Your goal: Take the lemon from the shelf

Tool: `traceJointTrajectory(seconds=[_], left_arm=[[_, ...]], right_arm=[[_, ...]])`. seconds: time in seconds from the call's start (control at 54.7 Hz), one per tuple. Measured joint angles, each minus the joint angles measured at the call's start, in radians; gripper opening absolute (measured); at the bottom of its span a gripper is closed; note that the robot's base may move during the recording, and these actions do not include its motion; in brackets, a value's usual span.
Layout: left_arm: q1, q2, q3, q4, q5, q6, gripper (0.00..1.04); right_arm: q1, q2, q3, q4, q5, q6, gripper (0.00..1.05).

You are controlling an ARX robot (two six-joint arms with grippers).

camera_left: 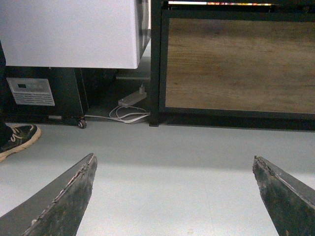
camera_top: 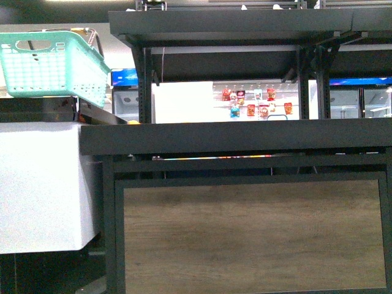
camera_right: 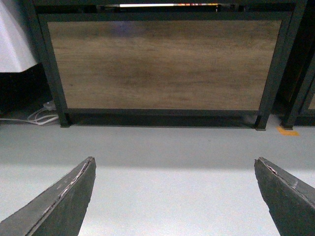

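Wood-grain fronted, the shelf stood well apart from the left tool and right tool, both spread wide over the floor.

The shelf is standing straight ahead, its panel sitting below the lower tier. A cabinet is standing just beside it on the left, with a basket sitting higher up above it. A power strip is lying on the floor between cabinet and shelf.

Front and low wrist views share the shelf.
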Motion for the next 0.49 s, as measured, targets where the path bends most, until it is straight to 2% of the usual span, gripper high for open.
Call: traceJointTrajectory(seconds=[0.493], left_arm=[[0.0, 0.0, 0.0, 0.0, 0.0, 0.0, 0.97]], right_arm=[[0.0, 0.0, 0.0, 0.0, 0.0, 0.0, 0.97]])
